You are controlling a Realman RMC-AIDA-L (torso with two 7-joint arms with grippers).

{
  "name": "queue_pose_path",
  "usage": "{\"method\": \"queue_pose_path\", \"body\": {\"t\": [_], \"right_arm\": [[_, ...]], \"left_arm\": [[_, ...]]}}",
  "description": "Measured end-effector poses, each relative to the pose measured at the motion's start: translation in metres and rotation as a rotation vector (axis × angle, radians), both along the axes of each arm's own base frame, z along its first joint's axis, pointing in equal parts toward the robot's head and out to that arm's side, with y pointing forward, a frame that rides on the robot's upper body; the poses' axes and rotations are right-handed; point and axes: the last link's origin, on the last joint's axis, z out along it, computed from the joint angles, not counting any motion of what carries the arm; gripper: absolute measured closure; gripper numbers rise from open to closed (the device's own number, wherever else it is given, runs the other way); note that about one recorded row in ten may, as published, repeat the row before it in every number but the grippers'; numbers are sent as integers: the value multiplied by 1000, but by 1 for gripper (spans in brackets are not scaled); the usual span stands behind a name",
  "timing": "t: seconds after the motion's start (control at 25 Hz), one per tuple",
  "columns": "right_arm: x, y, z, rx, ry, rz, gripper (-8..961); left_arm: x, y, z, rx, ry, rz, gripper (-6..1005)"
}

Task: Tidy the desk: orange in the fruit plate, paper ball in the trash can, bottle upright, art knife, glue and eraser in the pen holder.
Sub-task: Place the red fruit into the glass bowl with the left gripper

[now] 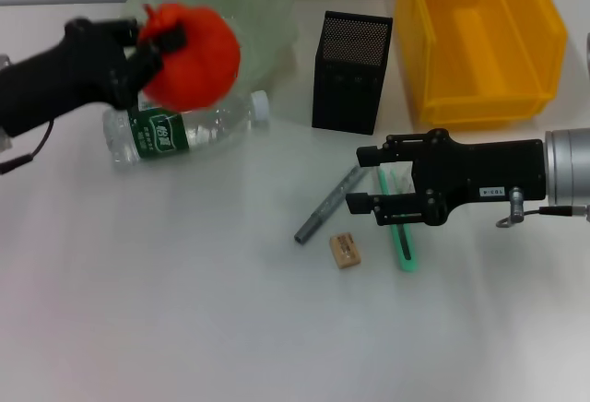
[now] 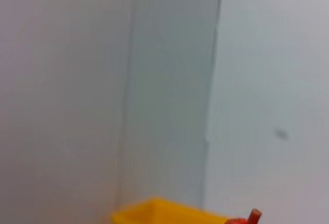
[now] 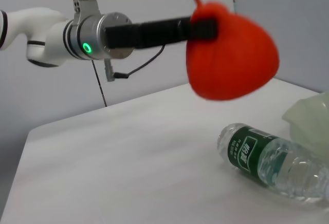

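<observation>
The scene was lit brightly and evenly from above, and the white table [image 1: 184, 310] was nearly washed out. Only faint, soft shadows were cast beneath the right gripper [image 1: 361, 180] and beside the pen holder [image 1: 350, 72]. Motion blur was seen on the orange [image 1: 192, 56] held at the left gripper's [image 1: 157, 38] fingers; in the right wrist view its edges [image 3: 231, 54] were smeared. The left wrist view was soft and hazy throughout. Small highlights were noted on the bottle [image 1: 184, 128].

White characters are seen on the dark green label of the bottle [image 1: 180, 129]; none can be read
</observation>
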Motion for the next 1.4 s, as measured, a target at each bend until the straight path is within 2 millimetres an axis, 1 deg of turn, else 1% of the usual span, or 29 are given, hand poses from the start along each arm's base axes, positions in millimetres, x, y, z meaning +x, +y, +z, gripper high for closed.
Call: {"method": "queue_pose_path", "body": {"t": [0.08,0.2,0.32,0.36,0.4,0.44,0.52,0.56,0.64,0.68,0.88,0.92,1.16,1.28,1.4], "right_arm": [[0,0,0,0,0,0,306],[0,0,-1,-2,2,0,307],[0,-1,-1,-2,2,0,308],[0,-1,-1,-3,2,-1,309],[0,-1,-2,-2,2,-2,309],[0,-1,-2,-2,2,-2,309],[0,-1,-2,-3,3,-3,310],[0,-1,-2,-3,3,-3,311],[0,-1,-2,-3,3,-4,312],[0,-1,-2,-3,3,-4,312],[0,-1,-2,-3,2,-4,314],[0,-1,-2,-3,2,-4,314],[0,-1,-2,-3,2,-4,317],[0,-1,-2,-3,3,-4,318],[0,-1,-2,-2,3,-4,320]], "left_arm": [[2,2,-1,28,-7,0,937],[5,16,-8,105,-50,34,937],[6,19,-9,119,-61,44,937],[6,29,-12,177,-82,87,937],[7,36,-13,212,-88,113,937],[7,36,-13,212,-88,113,938],[8,51,-20,272,-112,185,938],[8,51,-20,272,-112,185,938],[9,63,-23,304,-93,236,939],[9,63,-23,304,-93,236,939],[8,79,-33,312,-37,315,940],[8,79,-33,312,-37,315,940],[4,94,-41,308,37,410,936],[3,99,-47,297,76,450,926],[5,101,-50,296,100,445,916]]}}
